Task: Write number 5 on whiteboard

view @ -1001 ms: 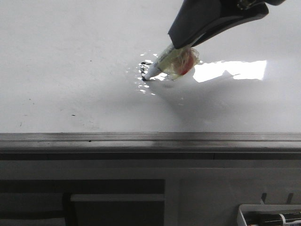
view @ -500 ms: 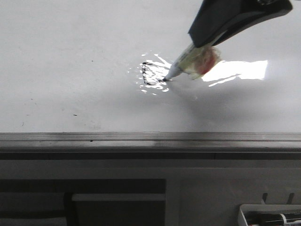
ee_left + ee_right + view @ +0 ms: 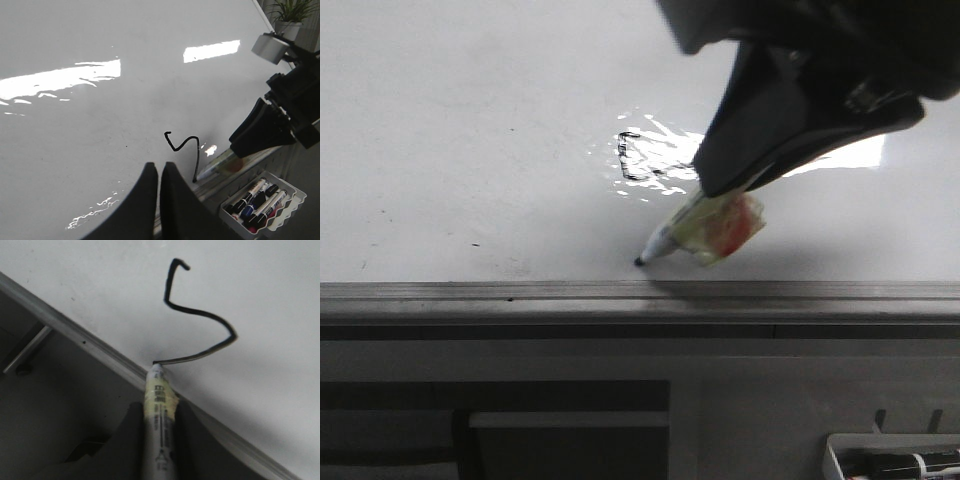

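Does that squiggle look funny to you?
Yes. The 5 looks lopsided: its tail runs long, right down to the rail of the whiteboard, where the marker tip sits. No top bar shows yet.

This looks like an office or lab workspace. A large whiteboard (image 3: 100,110) with a metal rail (image 3: 620,295) stands upright as the surface, a tray (image 3: 265,205) of markers (image 3: 248,195) sits beside it, and a potted plant (image 3: 292,15) stands at the far corner.
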You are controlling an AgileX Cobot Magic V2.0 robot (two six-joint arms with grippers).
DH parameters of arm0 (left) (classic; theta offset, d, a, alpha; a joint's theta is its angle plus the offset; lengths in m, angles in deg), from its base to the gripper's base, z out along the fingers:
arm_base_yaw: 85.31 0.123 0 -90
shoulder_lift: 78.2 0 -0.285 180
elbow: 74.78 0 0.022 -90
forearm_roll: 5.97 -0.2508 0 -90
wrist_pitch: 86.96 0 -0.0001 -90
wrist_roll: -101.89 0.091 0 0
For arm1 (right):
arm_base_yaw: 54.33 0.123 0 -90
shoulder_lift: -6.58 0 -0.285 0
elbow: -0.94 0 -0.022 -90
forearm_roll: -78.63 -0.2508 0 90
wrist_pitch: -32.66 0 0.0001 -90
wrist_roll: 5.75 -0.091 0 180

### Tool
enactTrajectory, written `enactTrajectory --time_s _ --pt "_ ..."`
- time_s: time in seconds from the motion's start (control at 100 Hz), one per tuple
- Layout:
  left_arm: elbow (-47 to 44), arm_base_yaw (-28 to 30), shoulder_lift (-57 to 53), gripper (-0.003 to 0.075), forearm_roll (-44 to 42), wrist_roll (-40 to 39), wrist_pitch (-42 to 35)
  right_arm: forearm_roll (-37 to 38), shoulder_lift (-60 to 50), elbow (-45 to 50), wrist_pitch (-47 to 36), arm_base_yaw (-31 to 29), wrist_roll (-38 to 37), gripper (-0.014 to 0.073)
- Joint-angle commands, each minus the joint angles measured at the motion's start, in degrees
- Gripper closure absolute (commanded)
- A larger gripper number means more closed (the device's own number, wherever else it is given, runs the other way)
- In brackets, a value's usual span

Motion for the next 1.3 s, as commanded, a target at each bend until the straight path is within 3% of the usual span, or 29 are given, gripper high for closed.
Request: enactTrajectory --time_s 0.0,0.35,0.88,1.291 --pt "1.5 0.1 0.4 0.0741 1.5 -0.4 -3.2 3.2 0.7 -2.4 -1.6 0.6 -0.2 0.0634" --pt "1.5 0.1 0.4 0.0741 1.5 -0.4 -3.2 10.4 -3.3 -8.3 -0.1 0.0 -0.2 0.0634" --pt "1.5 0.1 0.4 0.0741 1.5 -0.4 -3.2 11.3 -0.8 -8.3 -5.4 -1.0 -0.3 0.0634" --pt "1.5 0.1 0.4 0.0741 1.5 -0.4 -3.2 11.3 0.1 -8.3 -4.1 -2.6 -1.1 0.0634"
